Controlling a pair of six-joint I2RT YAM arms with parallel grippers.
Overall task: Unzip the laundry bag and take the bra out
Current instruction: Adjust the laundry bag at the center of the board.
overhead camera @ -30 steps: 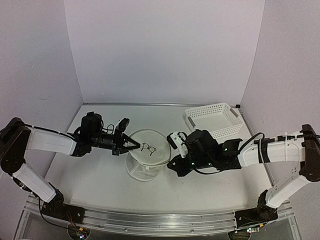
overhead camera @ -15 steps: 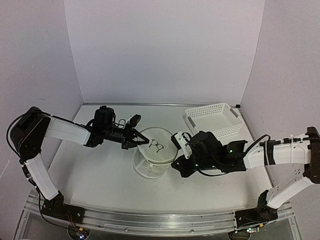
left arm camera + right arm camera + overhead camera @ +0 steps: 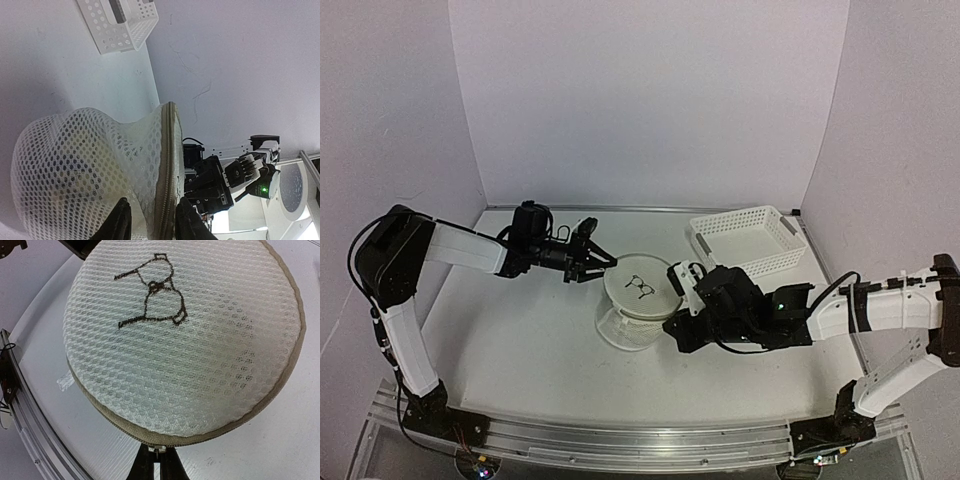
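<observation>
My left arm stretches low across the bench (image 3: 520, 340) from 9 o'clock, forearm near level. Its tool (image 3: 600, 264) is at the 10 o'clock rim of the laundry bag (image 3: 638, 300), and its fingers (image 3: 117, 225) stand parted, released, straddling the zipper seam. My right arm reaches in from 3 o'clock with the elbow bent, its tool (image 3: 156, 465) clenched on the zipper pull (image 3: 159, 449) at the bag's 4 o'clock edge. The bag sits mid-bench, pictogram face up, with the white basket (image 3: 745, 240) at its 2 o'clock.
</observation>
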